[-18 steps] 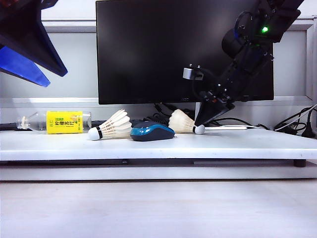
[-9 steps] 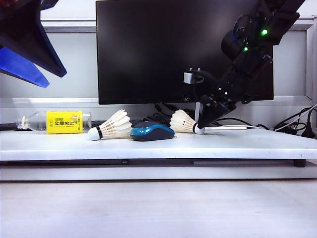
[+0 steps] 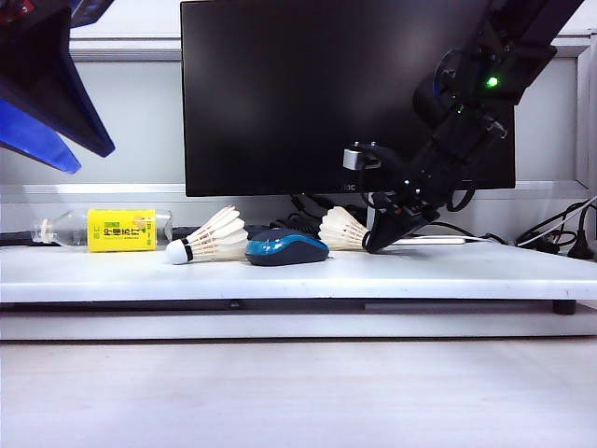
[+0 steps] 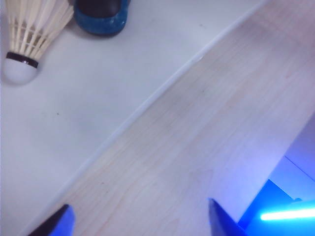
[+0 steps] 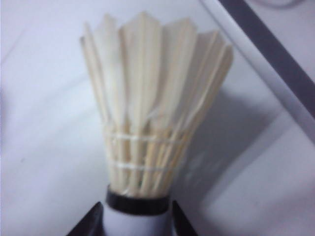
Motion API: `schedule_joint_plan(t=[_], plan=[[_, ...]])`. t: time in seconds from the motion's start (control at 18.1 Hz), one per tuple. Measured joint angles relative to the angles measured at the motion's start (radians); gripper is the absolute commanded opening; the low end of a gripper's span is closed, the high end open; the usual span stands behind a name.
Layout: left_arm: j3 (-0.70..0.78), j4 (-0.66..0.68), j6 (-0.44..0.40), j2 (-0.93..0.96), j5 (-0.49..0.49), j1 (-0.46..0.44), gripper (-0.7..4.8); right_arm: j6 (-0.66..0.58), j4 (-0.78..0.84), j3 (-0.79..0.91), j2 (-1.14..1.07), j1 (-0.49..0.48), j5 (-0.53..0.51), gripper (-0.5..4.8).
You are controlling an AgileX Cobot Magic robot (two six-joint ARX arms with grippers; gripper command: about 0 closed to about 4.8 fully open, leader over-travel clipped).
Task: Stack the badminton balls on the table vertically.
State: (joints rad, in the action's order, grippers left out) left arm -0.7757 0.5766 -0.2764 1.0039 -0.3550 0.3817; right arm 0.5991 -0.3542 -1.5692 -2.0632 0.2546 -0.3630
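Nothing is stacked yet: both white feather shuttlecocks lie on their sides on the flat white worktop [image 3: 448, 271]. The right hand [image 5: 137, 221] sits low at the cork tip of the right shuttlecock [image 5: 147, 113], its fingers either side of the cork, whether clamped I cannot tell. The left hand [image 4: 138, 221] hangs spread and empty, well apart from the other shuttlecock [image 4: 29, 34], which lies just beside a blue-and-black computer mouse [image 4: 101, 14]. Lifting and nesting remain.

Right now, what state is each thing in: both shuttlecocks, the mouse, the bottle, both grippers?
Left shuttlecock: lying on its side, untouched.
Right shuttlecock: lying on its side, cork between the right gripper's fingers.
Mouse: resting flat between the shuttlecocks.
Bottle: lying on its side.
Left gripper: open, empty, raised.
Right gripper: straddling the cork, grip not confirmed.
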Motion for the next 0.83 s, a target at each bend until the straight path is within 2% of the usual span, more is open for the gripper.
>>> schedule_joint_plan(t=[0.11,0.28,0.55,0.66,0.83], plan=[[0.0,0.003,0.0,0.0,0.0,0.0,3.64,-0.017,0.006,0.0,-0.001,0.0,0.001,1.42],[0.0,0.004,0.0,0.0,0.0,0.0,3.64,-0.025,0.003,0.0,-0.002,0.0,0.005,1.16],[0.0,0.004,0.0,0.0,0.0,0.0,3.64,-0.033,-0.044,-0.011,0.002,0.001,0.031,1.16],[0.0,0.004,0.0,0.0,0.0,0.0,3.64,-0.042,-0.148,-0.048,0.003,0.001,0.04,1.16],[0.0,0.004,0.0,0.0,0.0,0.0,3.64,-0.045,-0.416,-0.127,0.024,0.001,0.091,1.16]])
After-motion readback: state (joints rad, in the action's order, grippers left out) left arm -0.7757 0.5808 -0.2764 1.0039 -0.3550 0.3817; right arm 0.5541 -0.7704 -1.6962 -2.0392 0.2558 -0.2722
